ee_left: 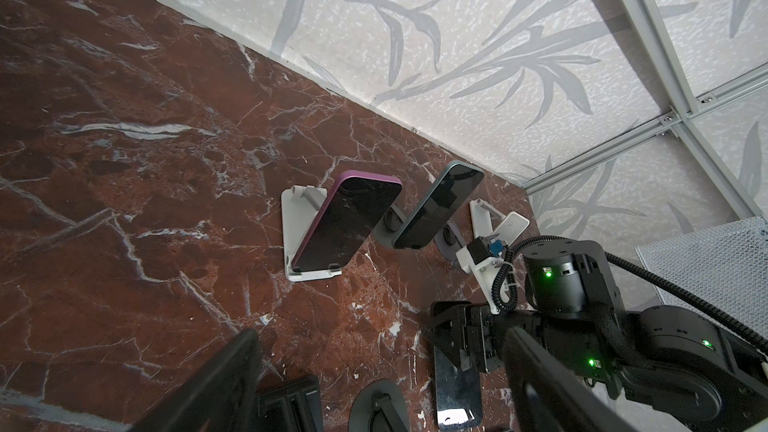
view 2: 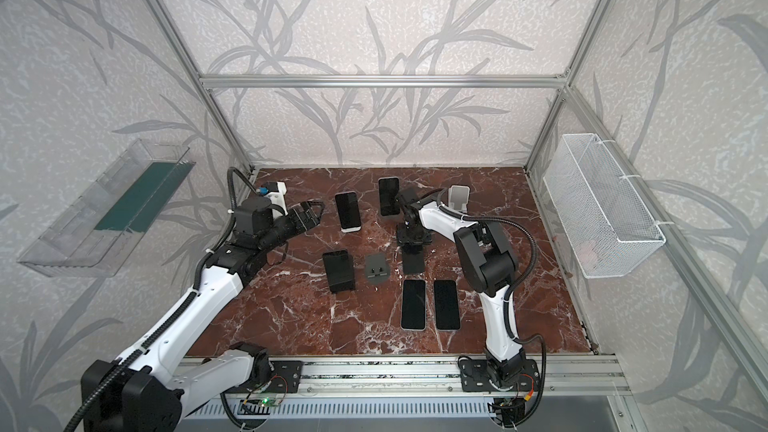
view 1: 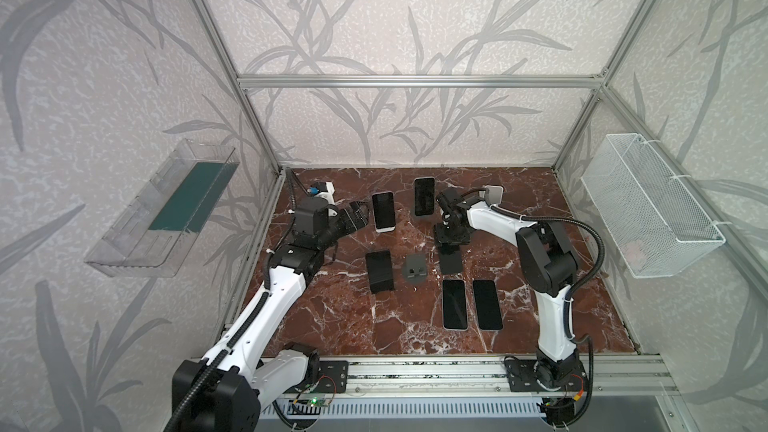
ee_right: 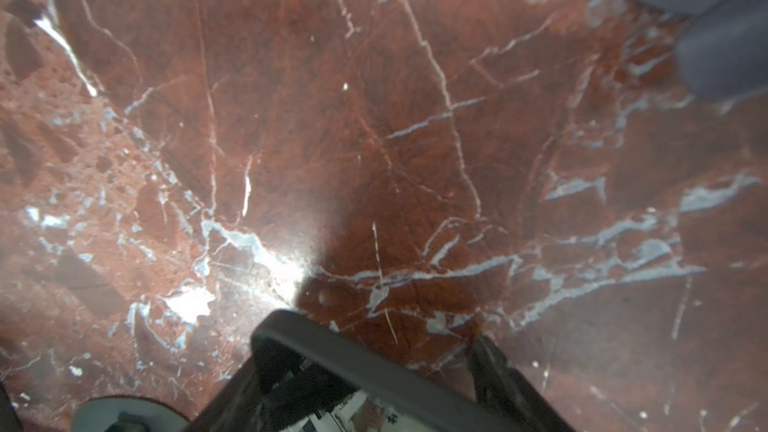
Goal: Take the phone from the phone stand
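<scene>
At centre in a top view, the right hand [view 1: 451, 244] straddles the upper end of the phone [view 1: 451, 263]; clamped or not, I cannot tell. The left hand [view 1: 360, 215], centre-left, gapes empty.

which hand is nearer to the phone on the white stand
Left. The left hand sits just beside the phone on the white stand, at its left in both top views. The right hand is farther off to its right, down at a black phone.
</scene>
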Controlling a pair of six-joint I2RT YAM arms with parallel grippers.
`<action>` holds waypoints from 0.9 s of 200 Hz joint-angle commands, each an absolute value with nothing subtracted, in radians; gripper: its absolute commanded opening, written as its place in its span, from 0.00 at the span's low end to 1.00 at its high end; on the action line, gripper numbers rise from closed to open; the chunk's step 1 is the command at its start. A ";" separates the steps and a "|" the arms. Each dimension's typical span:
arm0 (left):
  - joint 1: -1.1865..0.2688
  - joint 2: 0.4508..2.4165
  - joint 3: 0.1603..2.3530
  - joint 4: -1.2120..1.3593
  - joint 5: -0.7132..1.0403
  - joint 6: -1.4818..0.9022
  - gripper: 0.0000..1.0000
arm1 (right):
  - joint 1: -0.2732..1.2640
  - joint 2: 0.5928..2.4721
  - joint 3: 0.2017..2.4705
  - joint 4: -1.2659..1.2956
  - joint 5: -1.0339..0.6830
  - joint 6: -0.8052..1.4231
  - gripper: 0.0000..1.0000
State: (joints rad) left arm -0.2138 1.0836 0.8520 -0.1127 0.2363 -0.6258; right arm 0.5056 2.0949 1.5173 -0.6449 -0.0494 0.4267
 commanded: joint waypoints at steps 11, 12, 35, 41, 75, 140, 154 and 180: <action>-0.209 1.087 0.871 -0.124 0.238 -0.621 0.91 | 0.512 2.101 1.478 -0.631 -0.020 0.472 0.72; -0.210 1.086 0.870 -0.123 0.238 -0.621 0.91 | 0.511 2.100 1.475 -0.630 -0.020 0.474 0.72; -0.210 1.072 0.855 -0.099 0.232 -0.624 0.91 | 0.512 2.079 1.437 -0.602 -0.013 0.501 0.74; -0.210 1.069 0.853 -0.096 0.232 -0.624 0.91 | 0.511 2.074 1.431 -0.599 -0.003 0.506 0.75; -0.210 1.078 0.855 -0.098 0.239 -0.627 0.91 | 0.511 2.058 1.401 -0.574 0.009 0.534 0.76; -0.210 1.077 0.854 -0.094 0.239 -0.630 0.91 | 0.510 2.024 1.339 -0.516 0.053 0.586 0.77; -0.210 1.081 0.852 -0.092 0.241 -0.632 0.91 | 0.511 2.025 1.346 -0.520 0.042 0.586 0.78; -0.211 1.083 0.854 -0.096 0.246 -0.632 0.91 | 0.510 2.013 1.343 -0.518 0.038 0.594 0.78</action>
